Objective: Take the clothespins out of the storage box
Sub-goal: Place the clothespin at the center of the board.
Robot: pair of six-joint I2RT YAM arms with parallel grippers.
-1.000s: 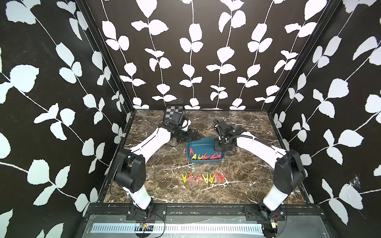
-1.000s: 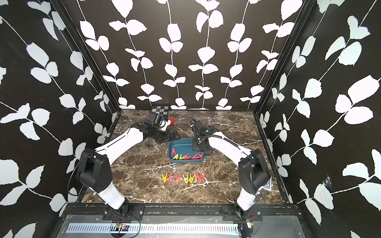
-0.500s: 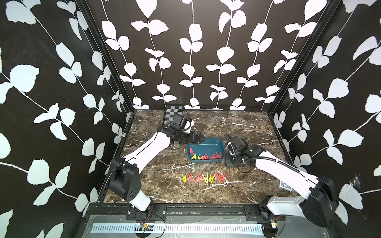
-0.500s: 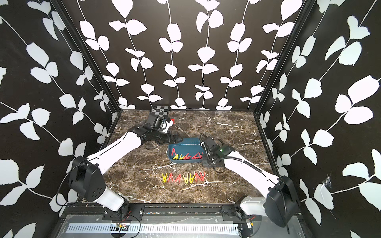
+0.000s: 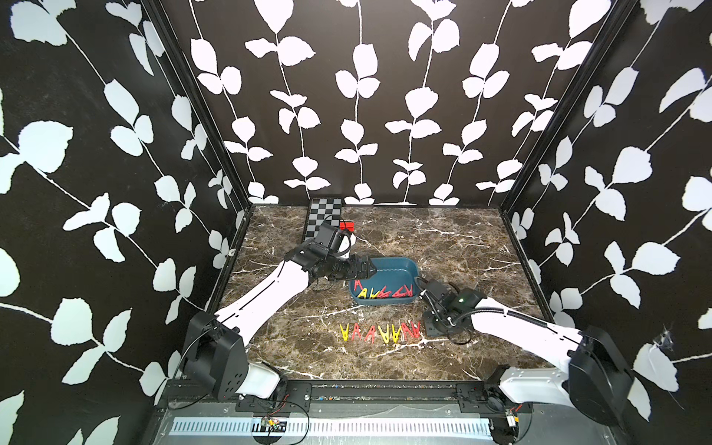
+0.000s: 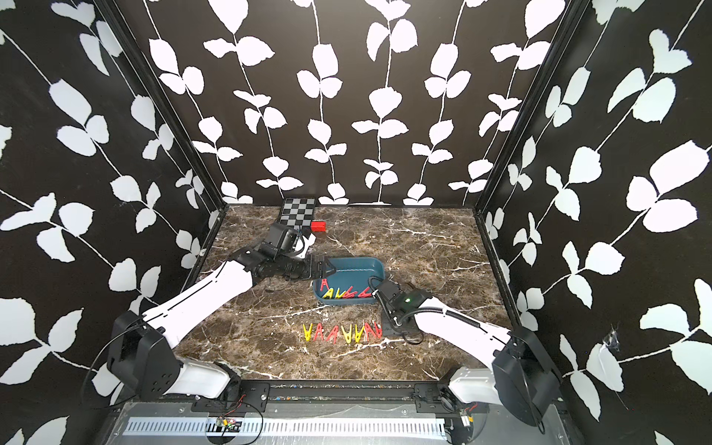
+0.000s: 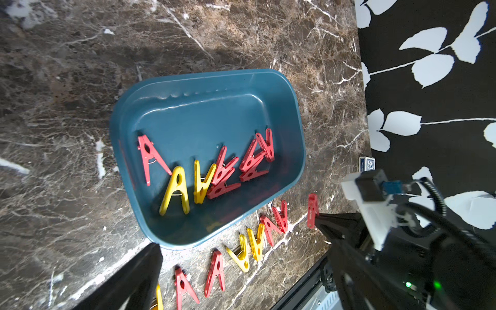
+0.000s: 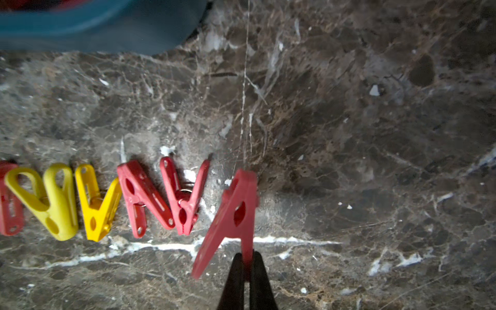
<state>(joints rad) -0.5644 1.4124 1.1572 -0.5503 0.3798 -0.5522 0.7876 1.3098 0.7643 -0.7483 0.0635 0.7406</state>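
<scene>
Red and yellow plastic clothespins [image 5: 381, 293] lie in the shallow teal storage box [image 5: 389, 273] mid-frame; loose clothespins [image 5: 379, 332] line the brown marble table [image 5: 462, 246] below. The right gripper [image 8: 246, 259] pinches a red clothespin [image 8: 233, 212] at their right end; the left gripper [image 5: 370, 267] gapes over the box's left edge.

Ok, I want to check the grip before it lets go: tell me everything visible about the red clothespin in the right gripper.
The red clothespin is a matte plastic A-shaped peg with an oval hole near its middle. The right gripper is shut on one leg; the other leg splays free. It hangs slightly blurred over the marble table, just past the end of the row of clothespins, apart from them. Whether it touches the table cannot be told.
</scene>
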